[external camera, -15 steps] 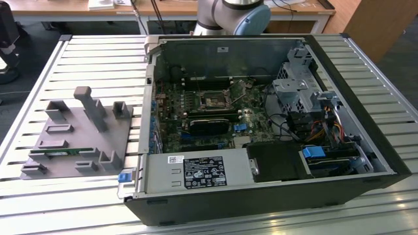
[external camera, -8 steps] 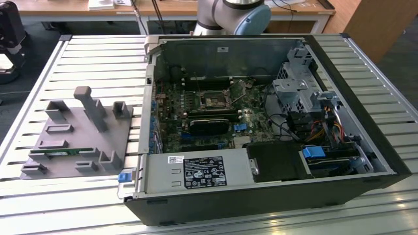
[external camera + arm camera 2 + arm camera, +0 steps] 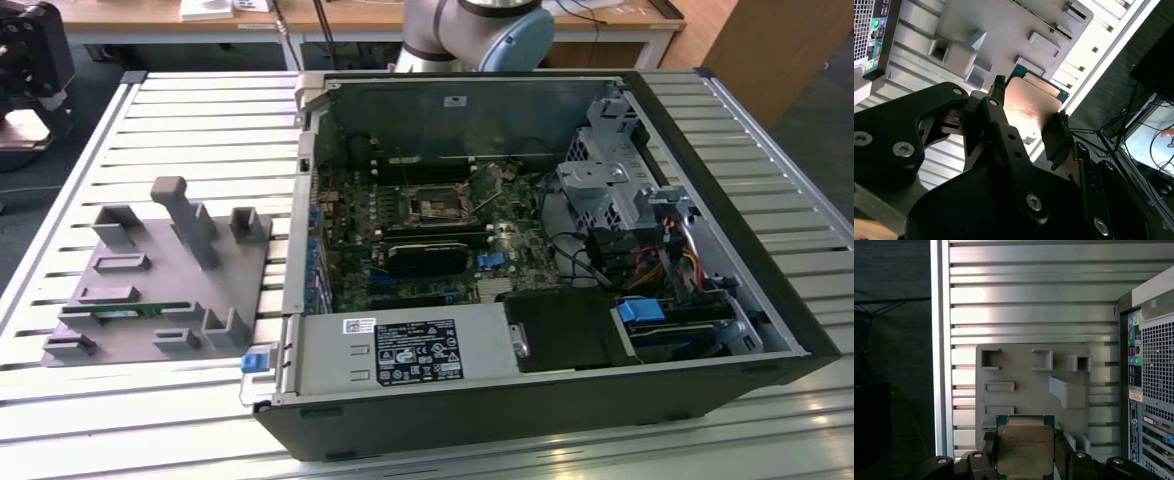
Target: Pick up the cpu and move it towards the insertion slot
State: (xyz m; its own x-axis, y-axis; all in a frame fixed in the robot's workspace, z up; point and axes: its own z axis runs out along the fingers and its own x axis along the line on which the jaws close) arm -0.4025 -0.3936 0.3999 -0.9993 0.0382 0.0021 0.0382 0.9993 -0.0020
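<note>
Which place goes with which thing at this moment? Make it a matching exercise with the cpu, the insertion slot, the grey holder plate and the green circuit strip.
Things:
1. cpu
2. insertion slot
3. grey holder plate
4. green circuit strip

Places:
a. on the slatted table, beside the computer case
b. clamped in the gripper
c. lying in the grey holder plate
d. on the board inside the computer case

Pairs: 1-b; 2-d; 3-a; 4-c
</note>
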